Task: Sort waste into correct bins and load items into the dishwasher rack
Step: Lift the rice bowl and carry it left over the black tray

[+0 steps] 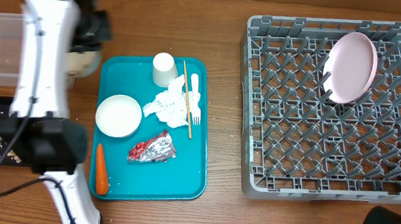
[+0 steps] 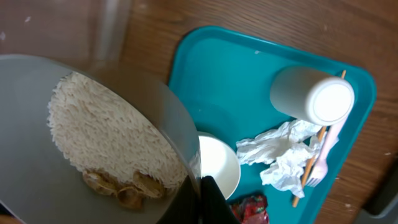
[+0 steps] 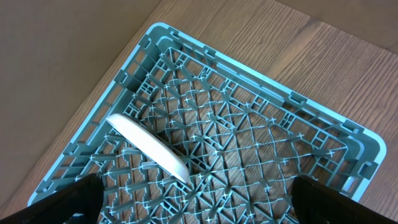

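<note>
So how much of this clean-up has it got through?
Done: the round pale pink plate stands in the grey plastic rack. In hand: the left gripper grips a small white bowl of pale grains and nuts. Left, on the teal tray: white cup, second bowl, white plastic fork, crumpled napkin, wooden stick, silver-and-red foil wrapper, orange carrot.

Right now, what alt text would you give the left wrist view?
A bowl of white rice and pale nuts, gripped at its rim by the shut left gripper, fills the frame's left. Beyond it, a teal tray holds a white cup, crumpled napkin, plastic fork and an empty small white bowl.
</note>
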{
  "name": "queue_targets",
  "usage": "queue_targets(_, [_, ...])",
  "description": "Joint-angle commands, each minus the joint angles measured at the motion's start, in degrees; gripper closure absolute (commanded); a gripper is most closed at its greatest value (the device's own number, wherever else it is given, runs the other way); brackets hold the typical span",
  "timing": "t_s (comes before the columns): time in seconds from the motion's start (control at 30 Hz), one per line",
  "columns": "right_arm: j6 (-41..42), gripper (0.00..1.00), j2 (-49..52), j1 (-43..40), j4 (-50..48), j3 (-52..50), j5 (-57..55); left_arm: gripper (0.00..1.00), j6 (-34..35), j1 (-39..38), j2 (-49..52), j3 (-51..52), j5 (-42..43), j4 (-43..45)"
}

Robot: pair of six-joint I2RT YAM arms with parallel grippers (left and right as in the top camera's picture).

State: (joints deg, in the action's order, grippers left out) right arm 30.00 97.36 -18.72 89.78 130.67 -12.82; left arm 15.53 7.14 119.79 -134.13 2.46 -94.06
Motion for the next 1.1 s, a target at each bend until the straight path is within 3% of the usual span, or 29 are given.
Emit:
queue_targets(0.0, [0.5,0.00,0.2,0.0,-0.1,-0.1,-0.1,0.96,1.0,7.3,-4.3,-1.5,7.9,-2.3])
queue_targets(0.37, [0.5,0.00,0.2,0.0,-0.1,-0.1,-0.1,0.96,-4.8,25.9,-6.1,1.1,23.7,-2.8])
queue_targets(0.97, [0.5,0.00,0.2,0.0,-0.1,-0.1,-0.1,0.96,-14.4,46.0,-6.1,18.9,37.0,0.4])
queue_targets(1.07, [0.5,0.00,0.2,0.0,-0.1,-0.1,-0.1,0.96,-17.4,47.7,-6.1,22.8,42.2,2.2])
